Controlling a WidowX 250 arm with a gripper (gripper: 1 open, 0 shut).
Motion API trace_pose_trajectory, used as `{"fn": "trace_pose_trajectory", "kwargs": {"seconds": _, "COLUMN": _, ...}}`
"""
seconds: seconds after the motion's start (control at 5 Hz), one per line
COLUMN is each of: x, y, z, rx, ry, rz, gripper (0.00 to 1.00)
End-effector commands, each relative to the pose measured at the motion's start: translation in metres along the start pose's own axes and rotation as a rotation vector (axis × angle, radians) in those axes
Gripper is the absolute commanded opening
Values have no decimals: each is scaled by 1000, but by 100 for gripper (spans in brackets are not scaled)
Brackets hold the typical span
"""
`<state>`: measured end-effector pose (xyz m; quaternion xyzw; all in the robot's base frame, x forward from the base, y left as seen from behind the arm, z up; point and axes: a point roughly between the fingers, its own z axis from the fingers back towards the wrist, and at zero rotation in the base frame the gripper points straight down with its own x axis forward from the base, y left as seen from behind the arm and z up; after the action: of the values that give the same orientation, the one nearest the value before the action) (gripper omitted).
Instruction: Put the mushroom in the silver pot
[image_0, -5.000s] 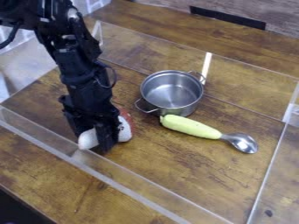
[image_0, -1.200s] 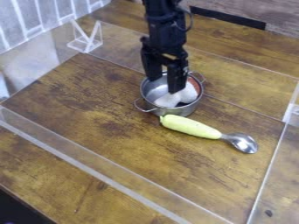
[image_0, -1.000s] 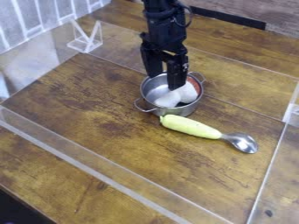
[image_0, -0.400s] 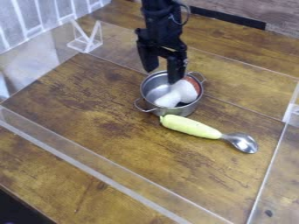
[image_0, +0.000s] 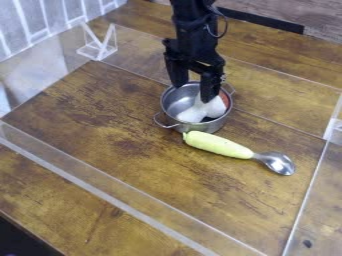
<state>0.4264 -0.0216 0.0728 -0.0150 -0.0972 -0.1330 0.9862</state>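
Camera view: the end effector (image_0: 195, 88), fingers apart, has let go of the mushroom (image_0: 201, 111), which now lies inside the silver pot (image_0: 178, 105); the corn-like piece (image_0: 219, 145) sits at the pot's five o'clock. Placement looks achieved; withdrawing upward remains.

Clear to the left, crowded over the pot
Bare table (image_0: 94, 130) runs open left of the pot (image_0: 191, 116) and in front of it. The gripper (image_0: 195, 80) fills the space above the pot's far side; the corn (image_0: 218, 145) lies close against the near side, its spoon end (image_0: 275, 163) reaching right. A side handle (image_0: 166, 121) juts out left.
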Motion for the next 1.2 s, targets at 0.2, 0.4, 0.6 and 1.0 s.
{"fn": "trace_pose_trajectory", "kwargs": {"seconds": 0.2, "x": 19, "y": 3, "z": 37, "rx": 66, "ry": -66, "rz": 73, "gripper": 100}}
{"fn": "trace_pose_trajectory", "kwargs": {"seconds": 0.4, "x": 14, "y": 18, "z": 50, "rx": 71, "ry": -77, "rz": 5, "gripper": 100}}
{"fn": "trace_pose_trajectory", "kwargs": {"seconds": 0.6, "x": 9, "y": 31, "z": 53, "rx": 63, "ry": -76, "rz": -67, "gripper": 100}}
{"fn": "trace_pose_trajectory", "kwargs": {"seconds": 1.0, "x": 16, "y": 26, "z": 87, "rx": 114, "ry": -84, "rz": 27, "gripper": 100}}
